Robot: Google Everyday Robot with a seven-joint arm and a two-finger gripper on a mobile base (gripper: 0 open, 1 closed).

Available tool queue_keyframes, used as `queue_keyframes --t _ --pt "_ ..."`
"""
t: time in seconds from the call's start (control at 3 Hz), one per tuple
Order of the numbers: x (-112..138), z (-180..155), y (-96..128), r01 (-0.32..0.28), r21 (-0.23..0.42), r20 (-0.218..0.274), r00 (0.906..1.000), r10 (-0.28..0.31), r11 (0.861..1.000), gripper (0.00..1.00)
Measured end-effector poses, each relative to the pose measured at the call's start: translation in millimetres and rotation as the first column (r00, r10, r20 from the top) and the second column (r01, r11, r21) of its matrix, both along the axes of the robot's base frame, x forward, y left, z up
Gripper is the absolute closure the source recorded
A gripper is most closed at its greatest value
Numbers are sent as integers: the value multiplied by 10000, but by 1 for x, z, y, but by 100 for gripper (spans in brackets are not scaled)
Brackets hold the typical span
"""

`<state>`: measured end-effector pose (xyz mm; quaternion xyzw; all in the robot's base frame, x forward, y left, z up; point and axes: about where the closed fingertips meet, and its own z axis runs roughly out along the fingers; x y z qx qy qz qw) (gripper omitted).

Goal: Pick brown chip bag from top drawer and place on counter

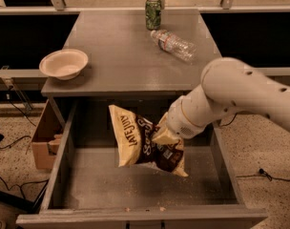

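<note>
Chip bag [140,144] hung in the air over the open drawer [135,190], looking clear of its floor and just below the bench [121,56] edge. Your gripper [162,136] was clamped on the bag's right side, arm reaching in from the right.

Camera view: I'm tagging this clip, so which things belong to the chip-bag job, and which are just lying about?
Job: brown chip bag, held above the top drawer; gripper, clamped on it there; counter.
Lying about: bowl, green can, water bottle, cardboard box.
</note>
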<state>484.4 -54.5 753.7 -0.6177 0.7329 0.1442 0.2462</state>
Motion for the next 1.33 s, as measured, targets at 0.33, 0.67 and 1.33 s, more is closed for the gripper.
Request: queue_keyframes --t 0.33,0.67,1.33 --pt "-10 75 8 -437 -1153 519 9974 499 9924 100" --pt "-19 146 12 -407 -2045 870 9944 596 9780 100" --pt "20 263 32 1167 -3442 1525 9860 -671 9316 100"
